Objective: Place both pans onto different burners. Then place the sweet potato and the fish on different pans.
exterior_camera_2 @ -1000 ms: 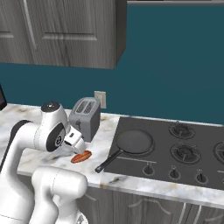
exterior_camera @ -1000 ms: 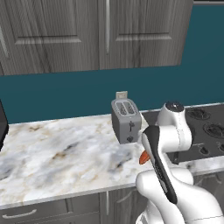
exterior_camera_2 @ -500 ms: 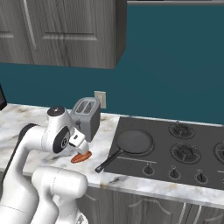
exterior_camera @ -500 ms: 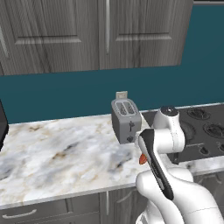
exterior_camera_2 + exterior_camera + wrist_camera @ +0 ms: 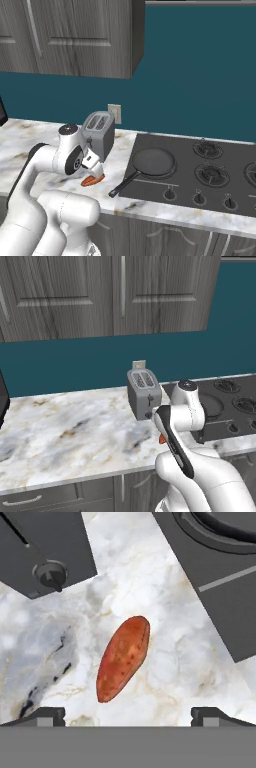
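The end effector (image 5: 128,714) hangs over the marble table (image 5: 165,647) with its fingertips (image 5: 46,714) spread wide and nothing between them, apparently lined up for a pick. Directly below and ahead of it lies the sweet potato (image 5: 123,657), flat on the table, its long axis running at a slant across the gap between the fingertips; that spread looks wide enough to straddle it. Just beyond the sweet potato on one side stands the toaster (image 5: 99,134); on the other side is the cooktop (image 5: 220,172). One pan (image 5: 151,163) sits on a near burner, handle pointing back toward the end effector, ready to receive food.
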You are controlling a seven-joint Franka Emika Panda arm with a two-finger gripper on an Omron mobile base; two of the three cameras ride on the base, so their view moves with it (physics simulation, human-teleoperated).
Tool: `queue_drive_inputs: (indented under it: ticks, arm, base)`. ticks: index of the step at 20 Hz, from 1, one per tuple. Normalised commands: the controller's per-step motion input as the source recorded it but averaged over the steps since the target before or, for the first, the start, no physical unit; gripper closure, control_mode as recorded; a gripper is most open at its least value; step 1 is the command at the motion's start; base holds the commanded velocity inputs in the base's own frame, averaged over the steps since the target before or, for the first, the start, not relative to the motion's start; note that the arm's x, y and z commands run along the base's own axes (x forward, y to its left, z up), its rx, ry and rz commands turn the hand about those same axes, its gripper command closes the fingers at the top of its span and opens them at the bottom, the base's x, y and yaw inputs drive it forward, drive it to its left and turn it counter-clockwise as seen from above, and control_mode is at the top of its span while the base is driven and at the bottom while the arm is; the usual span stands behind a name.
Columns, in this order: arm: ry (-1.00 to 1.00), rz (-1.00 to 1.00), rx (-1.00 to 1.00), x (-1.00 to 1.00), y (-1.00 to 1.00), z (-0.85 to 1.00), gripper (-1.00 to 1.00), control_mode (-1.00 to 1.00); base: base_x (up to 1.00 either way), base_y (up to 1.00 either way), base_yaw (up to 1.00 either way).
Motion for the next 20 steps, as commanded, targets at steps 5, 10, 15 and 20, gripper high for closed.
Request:
queue_drive_inputs:
  ticks: [5, 10, 15, 20]
  arm:
    - [0.02, -0.05, 0.0, 0.19, 0.0, -0.28, -1.0, -1.0]
    - [0.04, -0.05, 0.0, 0.08, 0.0, -0.39, -1.0, -1.0]
    - [0.03, -0.06, 0.0, 0.0, 0.0, -0.41, -1.0, -1.0]
    - [0.02, -0.05, 0.0, 0.0, -0.01, -0.43, -1.0, -1.0]
  base:
    - [0.0, 0.0, 0.0]
    - [0.0, 0.0, 0.0]
    - [0.0, 0.0, 0.0]
    - [0.0, 0.0, 0.0]
